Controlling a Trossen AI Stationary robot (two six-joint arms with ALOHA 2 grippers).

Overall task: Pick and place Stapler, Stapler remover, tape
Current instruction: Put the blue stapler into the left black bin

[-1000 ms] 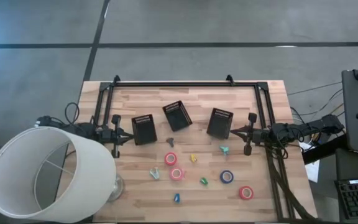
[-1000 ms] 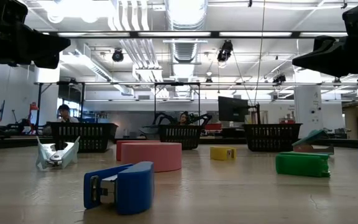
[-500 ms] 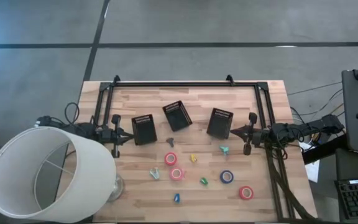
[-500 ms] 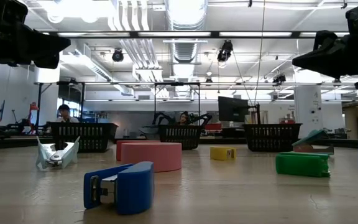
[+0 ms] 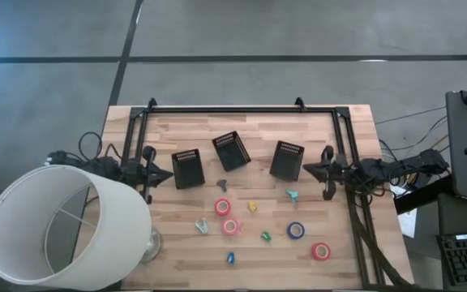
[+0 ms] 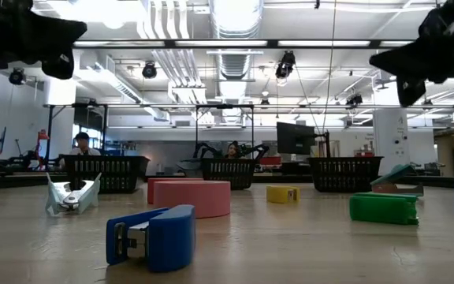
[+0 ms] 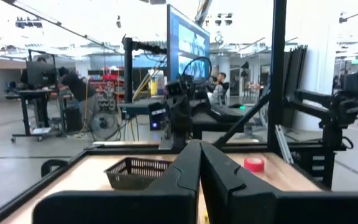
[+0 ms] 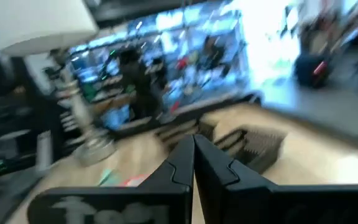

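Comparing with half a second ago, both arms are seen lifted slightly, the left hand [image 5: 165, 173] and right hand [image 5: 307, 169] pressed shut and empty, while every tape roll [image 5: 222, 207] lies untouched on the bench [image 5: 258, 130].

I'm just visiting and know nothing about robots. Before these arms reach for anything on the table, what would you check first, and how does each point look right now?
1. Both grippers empty: ok. The left gripper and right gripper are shut on nothing, at the table's sides.
2. Bins ready: ok. Three black mesh bins stand along the back.
3. Tape rolls in the open: ok. Three pink rolls and a blue roll lie apart.
4. Staplers reachable: ok. The blue stapler sits alone near the front edge.
5. Obstacles: not ok. A white lamp overhangs the left front corner.
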